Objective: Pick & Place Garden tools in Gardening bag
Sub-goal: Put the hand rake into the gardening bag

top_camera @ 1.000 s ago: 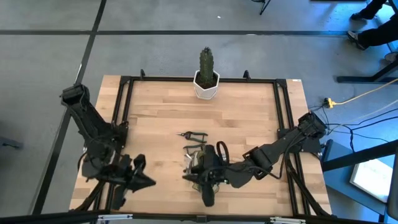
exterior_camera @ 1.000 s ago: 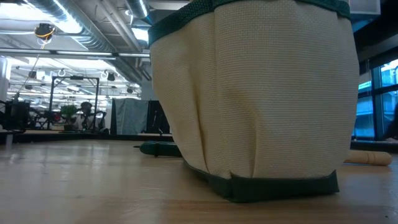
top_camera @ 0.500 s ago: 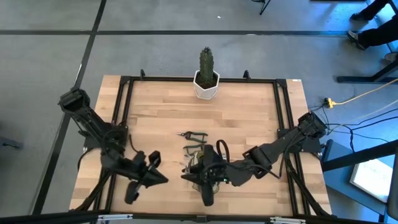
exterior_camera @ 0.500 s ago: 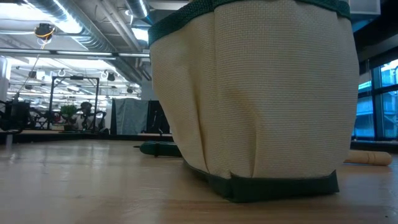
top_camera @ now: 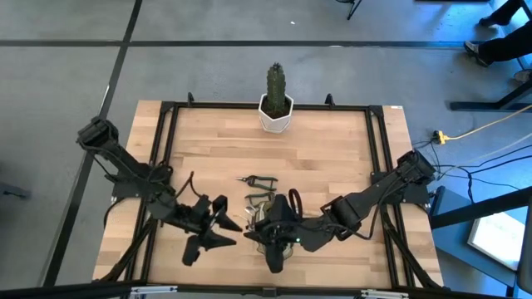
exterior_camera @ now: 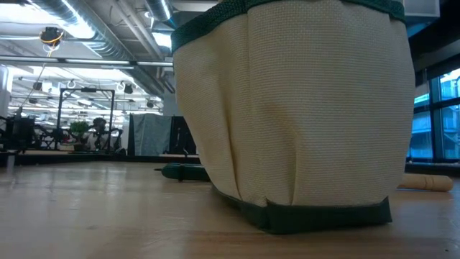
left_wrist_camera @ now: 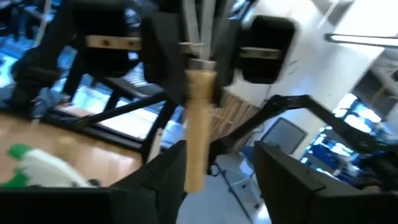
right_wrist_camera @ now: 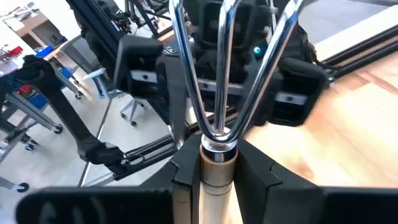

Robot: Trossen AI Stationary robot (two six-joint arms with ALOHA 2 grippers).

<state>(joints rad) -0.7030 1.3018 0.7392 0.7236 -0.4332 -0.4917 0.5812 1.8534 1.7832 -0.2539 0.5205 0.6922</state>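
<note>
Your right gripper [right_wrist_camera: 217,171] clamps the fork [right_wrist_camera: 219,163] by its wooden handle, over the bag [exterior_camera: 295,115] at the table's [top_camera: 332,149] near-centre. Your left gripper [left_wrist_camera: 214,165] faces it, fingers apart around the handle's end. Shears [top_camera: 260,179] lie beyond the bag.

Tan gardening bag [exterior_camera: 295,115] upright, wooden-handled fork [right_wrist_camera: 219,155] gripped, shears [top_camera: 259,179] flat behind

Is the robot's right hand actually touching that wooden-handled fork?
Touching. The right wrist view shows the fork with its wooden handle pinched between the two dark fingers of the right hand, no gap on either side.
</note>
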